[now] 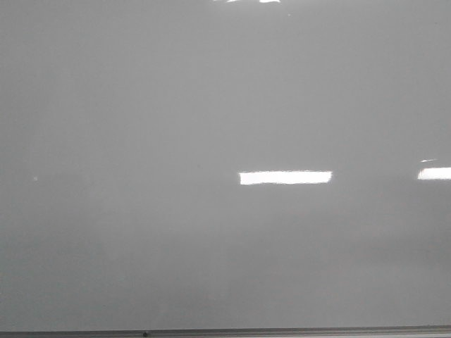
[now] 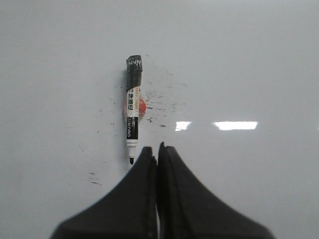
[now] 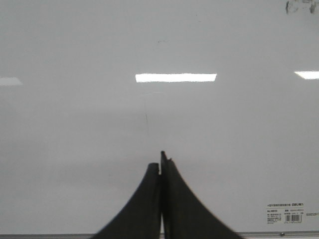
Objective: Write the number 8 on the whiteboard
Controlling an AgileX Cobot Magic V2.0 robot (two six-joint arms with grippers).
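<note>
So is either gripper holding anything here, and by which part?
Nothing is held. The left gripper and right gripper are both shut and empty; the marker lies untouched on the whiteboard.

We cannot read the small print on the sticker point(image 3: 291, 213) or on the marker point(image 2: 132, 113). The whiteboard point(image 1: 141, 105) is cut by the top and side edges of every picture.

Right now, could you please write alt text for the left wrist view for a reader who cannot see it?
A marker with its cap off lies on the glossy whiteboard, its black tip pointing toward the left gripper, whose dark fingers are shut and hold nothing. Faint black smudges and an orange-red spot surround the marker; no number 8 is drawn.
</note>
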